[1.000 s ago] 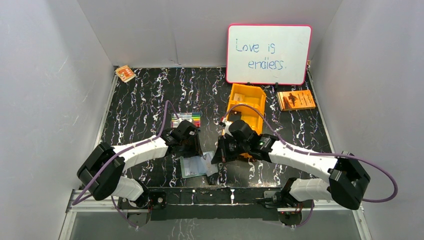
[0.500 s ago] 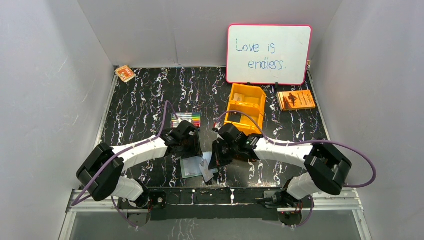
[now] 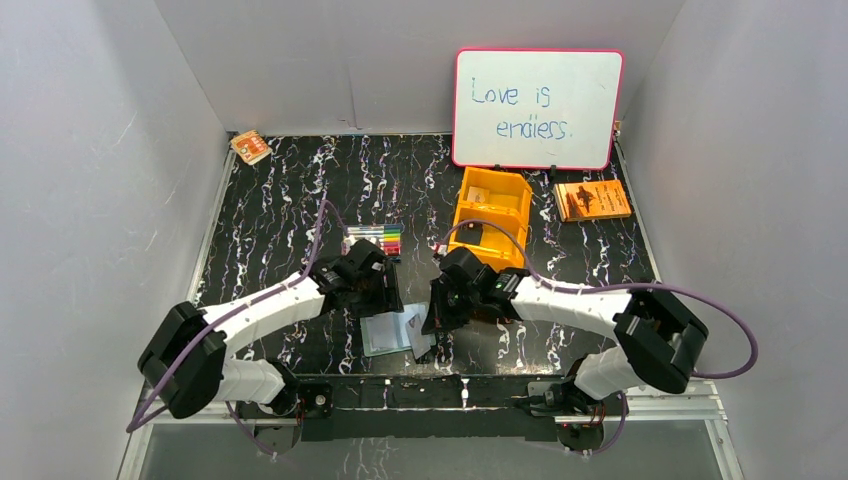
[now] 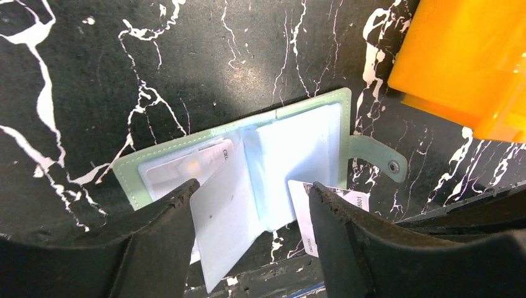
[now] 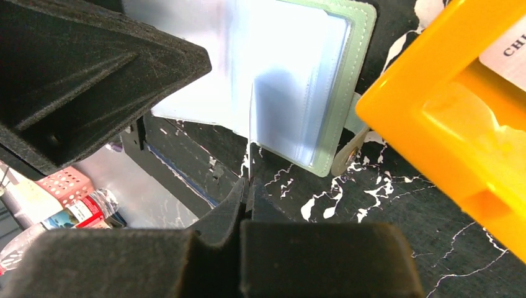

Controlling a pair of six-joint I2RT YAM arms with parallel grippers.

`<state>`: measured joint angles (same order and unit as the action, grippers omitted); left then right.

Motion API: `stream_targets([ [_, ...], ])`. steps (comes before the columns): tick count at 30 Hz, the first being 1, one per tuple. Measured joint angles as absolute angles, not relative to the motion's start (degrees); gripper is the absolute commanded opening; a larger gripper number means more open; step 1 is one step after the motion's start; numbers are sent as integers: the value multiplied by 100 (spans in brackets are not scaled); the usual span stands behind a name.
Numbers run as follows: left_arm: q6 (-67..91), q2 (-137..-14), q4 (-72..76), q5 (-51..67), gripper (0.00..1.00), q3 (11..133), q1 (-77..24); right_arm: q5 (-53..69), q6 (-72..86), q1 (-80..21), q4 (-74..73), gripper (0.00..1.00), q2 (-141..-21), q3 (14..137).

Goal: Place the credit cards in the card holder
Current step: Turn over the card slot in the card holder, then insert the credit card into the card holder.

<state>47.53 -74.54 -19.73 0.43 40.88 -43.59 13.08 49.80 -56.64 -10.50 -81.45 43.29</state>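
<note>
Two grippers flank the open card holder (image 4: 298, 143) lying flat on the table (image 4: 93, 74): left gripper (image 4: 251, 192) spread wide just above its middle, right gripper (image 5: 246, 200) pinching a credit card (image 5: 250, 133) edge-on over an inner pocket.

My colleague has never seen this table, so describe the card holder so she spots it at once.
Start at the orange bin on the black marbled table. Toward the near edge from it lies the card holder, open. It alone is pale green, with blue-grey pockets and a snap tab.
</note>
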Motion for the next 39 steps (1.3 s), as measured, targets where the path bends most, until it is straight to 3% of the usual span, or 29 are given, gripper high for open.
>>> stream_targets([
  [15, 5081, -6270, -3162, -574, 63, 4397, -4359, 1538, 4818, -5664, -816, 0, -8071, 4713],
  [23, 5463, -5922, -3413, -878, 56, 4003, -4359, 1712, 4711, -5653, -578, 0, -8718, 4899],
  [39, 5918, -6136, -3424, -991, 41, 3249, -4359, 1990, 4628, -5321, -115, 0, -8873, 4689],
])
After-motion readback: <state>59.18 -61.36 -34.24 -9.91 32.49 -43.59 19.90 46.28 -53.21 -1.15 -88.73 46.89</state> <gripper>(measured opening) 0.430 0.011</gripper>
